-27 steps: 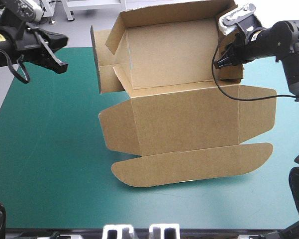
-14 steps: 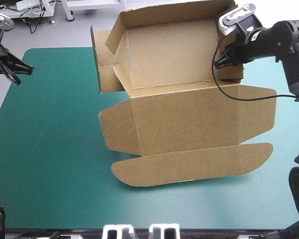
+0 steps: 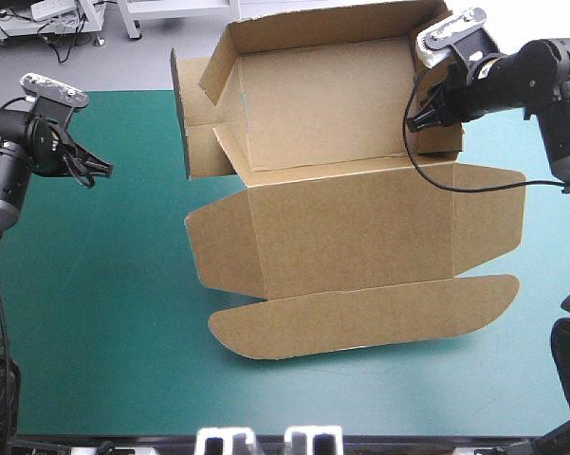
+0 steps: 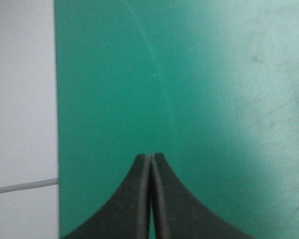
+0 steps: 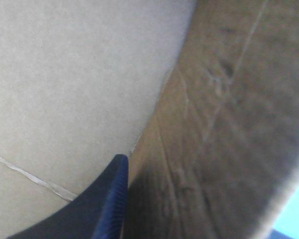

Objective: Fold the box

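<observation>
The brown box [image 3: 351, 237] lies mid-table, its far half raised into an open tray [image 3: 322, 104] and its lid panels flat toward the front. The tray's left side flaps [image 3: 194, 123] stand loose and splayed. My right gripper [image 3: 425, 121] is at the tray's right wall, shut on the box. In the right wrist view one black finger [image 5: 114, 184] lies inside against that wall [image 5: 219, 124]; the other finger is hidden behind the board. My left gripper [image 3: 97, 171] is shut and empty above the table's left edge, well left of the box, and shows as one pointed arch [image 4: 150, 158].
The teal-green cover [image 4: 189, 74] lies bare under the left gripper, with the table's left edge and grey floor beside it. The rounded front lid flap [image 3: 360, 313] reaches toward the near edge, with bare cover on the box's left and front.
My left arm has swung in from the far left corner and come down over the table's left side. The box has shifted slightly left. The right gripper has stayed on the wall.
</observation>
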Robot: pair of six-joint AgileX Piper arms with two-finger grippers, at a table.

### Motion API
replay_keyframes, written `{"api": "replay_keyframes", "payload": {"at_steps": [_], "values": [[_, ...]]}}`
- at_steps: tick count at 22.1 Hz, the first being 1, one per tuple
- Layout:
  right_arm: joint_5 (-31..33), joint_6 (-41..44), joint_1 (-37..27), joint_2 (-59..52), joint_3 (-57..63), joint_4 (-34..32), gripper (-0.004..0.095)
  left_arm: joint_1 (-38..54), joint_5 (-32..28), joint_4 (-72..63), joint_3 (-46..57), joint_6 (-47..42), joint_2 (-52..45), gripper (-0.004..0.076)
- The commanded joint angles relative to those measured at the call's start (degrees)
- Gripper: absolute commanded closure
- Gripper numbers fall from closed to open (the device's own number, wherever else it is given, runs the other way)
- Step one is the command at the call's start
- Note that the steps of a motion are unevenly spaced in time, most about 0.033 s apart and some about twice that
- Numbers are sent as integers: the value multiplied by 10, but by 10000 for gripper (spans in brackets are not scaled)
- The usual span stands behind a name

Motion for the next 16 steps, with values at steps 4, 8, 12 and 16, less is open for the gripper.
{"api": "replay_keyframes", "payload": {"at_steps": [4,8,12,16], "values": [[-28,6,-2,-25,-18,31,928,-1,-119,-171,-8,34,23,734],[-15,4,-2,-25,-18,33,928,-1,-156,-321,-8,112,50,734],[-4,-7,-2,-25,-18,43,928,-1,-167,-459,-8,184,60,734],[-6,-7,-2,-25,-18,41,928,-1,-69,-657,-13,328,60,734]]}}
